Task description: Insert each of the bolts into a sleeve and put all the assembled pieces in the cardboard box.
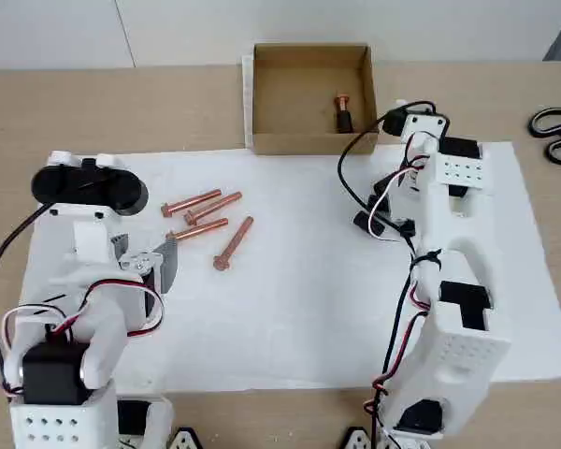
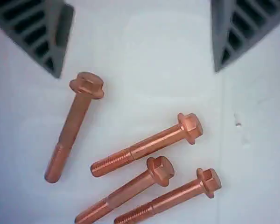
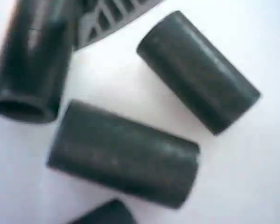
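from my remote seat i see two arms at a wooden table [image 1: 37, 103] with a white sheet [image 1: 299, 318] spread over it. the left gripper [image 2: 136, 70] hangs over the sheet's left part with its two grey fingers [image 2: 37, 32] spread wide and nothing between them. four copper bolts [image 1: 198, 229] lie flat on the sheet just beside it, all loose. in the left wrist view three of them lie roughly side by side and the fourth [image 2: 74, 126] lies a little apart at a different angle. the right gripper [image 1: 388, 201] is low over the sheet, near the front right corner of the box [image 1: 257, 94]. i cannot tell whether it is wide or narrow, because its wrist view gives me one grey finger [image 3: 112, 18] at the edge. under it are black sleeves [image 3: 123, 154], short tubes lying on their sides on the sheet. i count two whole ones and the edge of a third there, and another is held up at the gripper's finger. one [image 3: 198, 70] lies apart from the others. the open cardboard box sits at the far edge of the sheet, about midway between the arms. one assembled piece [image 1: 342, 112], a bolt in a dark sleeve, is inside it toward the right wall. black scissors [image 1: 556, 131] rest on the bare table at the far right.
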